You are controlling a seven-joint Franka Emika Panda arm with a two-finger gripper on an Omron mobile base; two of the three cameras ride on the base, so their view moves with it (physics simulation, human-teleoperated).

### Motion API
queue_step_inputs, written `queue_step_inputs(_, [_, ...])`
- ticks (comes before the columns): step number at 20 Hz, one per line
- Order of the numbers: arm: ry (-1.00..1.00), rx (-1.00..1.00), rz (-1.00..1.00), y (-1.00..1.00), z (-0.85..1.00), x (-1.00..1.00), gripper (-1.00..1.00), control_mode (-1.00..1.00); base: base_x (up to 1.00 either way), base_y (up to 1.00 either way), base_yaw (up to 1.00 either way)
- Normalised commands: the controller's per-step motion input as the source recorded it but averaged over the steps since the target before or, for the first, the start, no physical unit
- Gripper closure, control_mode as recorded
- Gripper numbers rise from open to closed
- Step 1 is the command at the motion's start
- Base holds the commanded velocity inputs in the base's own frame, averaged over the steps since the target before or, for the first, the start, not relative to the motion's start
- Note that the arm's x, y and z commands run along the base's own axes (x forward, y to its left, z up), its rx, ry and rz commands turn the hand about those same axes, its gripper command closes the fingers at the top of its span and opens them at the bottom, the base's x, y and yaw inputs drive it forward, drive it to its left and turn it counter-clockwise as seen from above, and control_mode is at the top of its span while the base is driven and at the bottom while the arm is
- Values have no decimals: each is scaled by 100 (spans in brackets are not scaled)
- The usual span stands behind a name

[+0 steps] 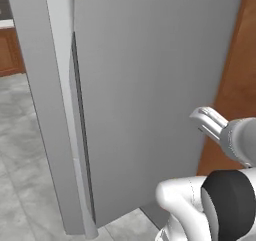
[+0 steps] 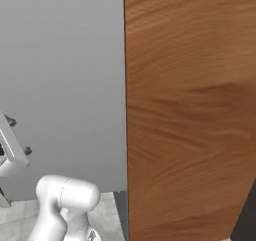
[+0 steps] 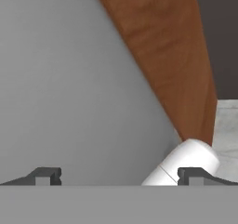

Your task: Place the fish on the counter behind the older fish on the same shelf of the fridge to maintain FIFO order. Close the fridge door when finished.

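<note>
The fridge door (image 1: 150,85) stands close in front of me with its flat grey outer face toward the cameras and its long bar handle (image 1: 62,85) along its left edge. This same grey panel (image 2: 60,85) takes up the left half of the right base view. In the hand view my gripper (image 3: 118,175) is open, its two dark fingertips (image 3: 44,175) far apart with nothing between them, pointing at the door's grey face (image 3: 69,79). The red-orange fish, the older fish and the shelf are hidden behind the door. I cannot tell whether the door is fully shut.
A brown wooden cabinet panel (image 2: 190,110) borders the fridge on the right, seen also as a brown cabinet strip (image 1: 235,85). Grey tiled floor (image 1: 20,160) lies to the left. A sliver of white counter (image 1: 6,23) over brown cabinets shows at the far left.
</note>
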Motion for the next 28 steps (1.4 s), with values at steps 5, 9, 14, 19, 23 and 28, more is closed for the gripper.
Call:
queue_step_inputs(5, [0,0,0,0,0,0,-100,100,50,-14,24])
queue_step_inputs(9, [0,0,0,0,0,0,-100,100,47,-12,22])
queue_step_inputs(14, [0,0,0,0,0,0,-100,100,46,-2,17])
queue_step_inputs(19, [0,0,0,0,0,0,-100,100,55,0,16])
queue_step_inputs(23, [0,0,5,0,-9,6,-100,-100,22,0,7])
queue_step_inputs(28, [0,-1,0,10,-9,56,-100,-100,0,0,0])
